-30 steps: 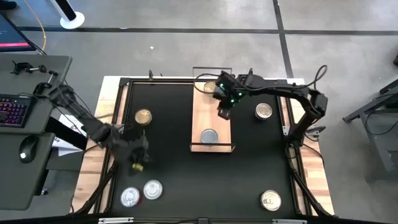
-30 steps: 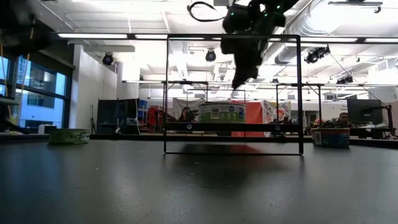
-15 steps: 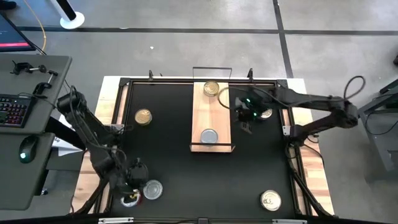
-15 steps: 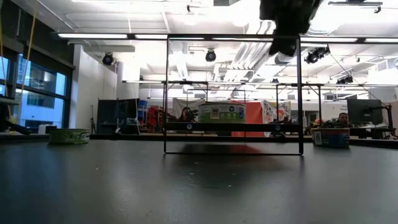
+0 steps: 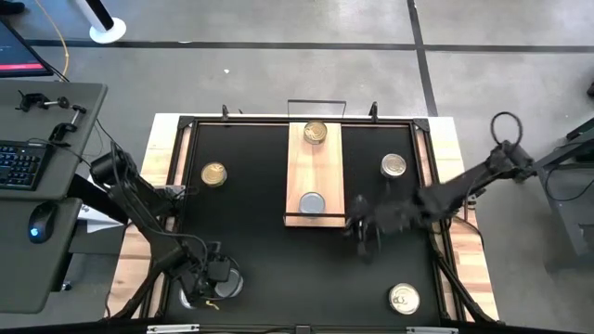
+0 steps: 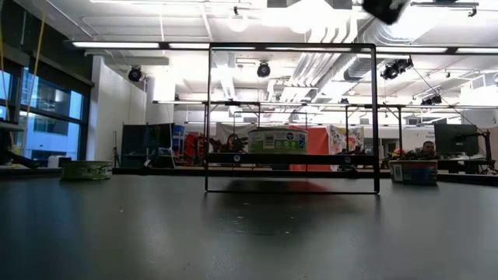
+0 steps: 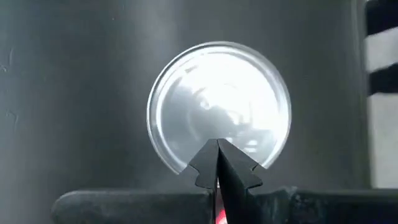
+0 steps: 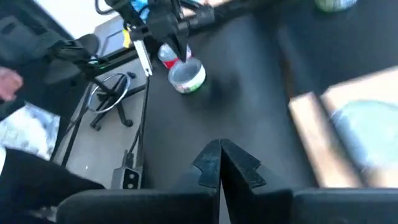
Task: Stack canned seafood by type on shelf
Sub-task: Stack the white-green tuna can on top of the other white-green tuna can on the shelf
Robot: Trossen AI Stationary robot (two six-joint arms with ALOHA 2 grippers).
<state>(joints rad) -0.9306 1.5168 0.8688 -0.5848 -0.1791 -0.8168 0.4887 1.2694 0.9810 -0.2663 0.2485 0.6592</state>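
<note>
shelf (image 5: 316, 181), two tins, five around

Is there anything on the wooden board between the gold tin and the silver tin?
No. In the high view, the shelf is bare wood between the gold tin and the silver tin.

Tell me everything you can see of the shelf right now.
The shelf is a long light-wood plank held flat above the black table, its length running front to back. Thin black wire rails rise at both short ends. A gold-lidded tin sits at its far end and a silver-lidded tin near its front end, well apart. Neither tool touches it.
</note>
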